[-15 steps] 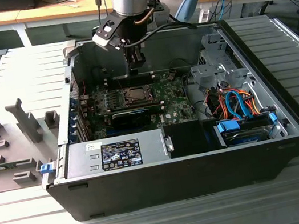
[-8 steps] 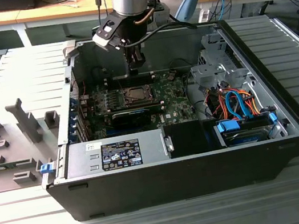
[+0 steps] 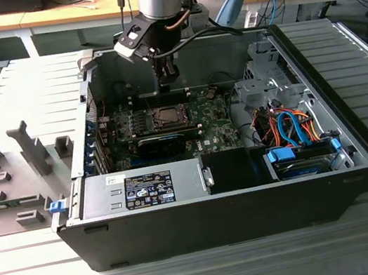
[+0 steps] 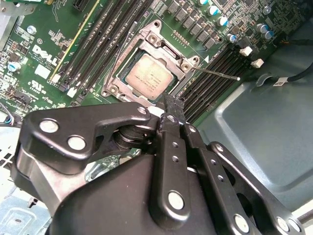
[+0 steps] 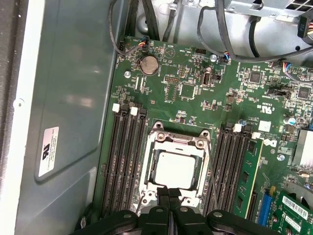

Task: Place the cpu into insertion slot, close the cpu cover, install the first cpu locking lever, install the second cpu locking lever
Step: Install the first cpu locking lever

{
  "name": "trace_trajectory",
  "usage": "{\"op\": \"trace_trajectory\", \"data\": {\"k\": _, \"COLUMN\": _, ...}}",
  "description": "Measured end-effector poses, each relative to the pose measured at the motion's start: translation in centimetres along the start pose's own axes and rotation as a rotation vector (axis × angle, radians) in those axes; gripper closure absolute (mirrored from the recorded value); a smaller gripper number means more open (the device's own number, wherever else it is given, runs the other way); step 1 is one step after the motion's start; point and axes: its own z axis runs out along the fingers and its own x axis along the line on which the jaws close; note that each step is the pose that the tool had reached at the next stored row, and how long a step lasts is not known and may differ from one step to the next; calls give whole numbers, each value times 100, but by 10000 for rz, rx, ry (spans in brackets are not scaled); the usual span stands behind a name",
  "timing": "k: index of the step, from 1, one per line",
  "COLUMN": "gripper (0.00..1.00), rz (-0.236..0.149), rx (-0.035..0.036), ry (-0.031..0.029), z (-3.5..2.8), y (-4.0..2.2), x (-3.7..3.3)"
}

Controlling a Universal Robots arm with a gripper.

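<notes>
Seemingly seated cpu (image 5: pixel 177 169); gripper (image 5: pixel 169 192) (closed) above.

Seated flat in slot (image 5: pixel 145 194): square silver-grey cpu (image 5: pixel 177 169). Lowered around it: windowed silver cover (image 5: pixel 177 140). Angled outward beside: 1 thin lever (image 4: pixel 215 72).

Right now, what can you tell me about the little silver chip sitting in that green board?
The cpu is a small flat square with a dull silver-grey metal top bearing faint print. It lies level, framed by the silver cpu cover, whose window leaves its top showing. The gripper stands at one edge; contact is unclear.
</notes>
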Motion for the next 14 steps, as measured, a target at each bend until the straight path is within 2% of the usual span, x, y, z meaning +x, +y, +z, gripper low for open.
{"op": "trace_trajectory", "data": {"k": 14, "gripper": 89, "rz": -718, "rx": 16, "ry": -40, "z": 0, "y": 0, "x": 0}}
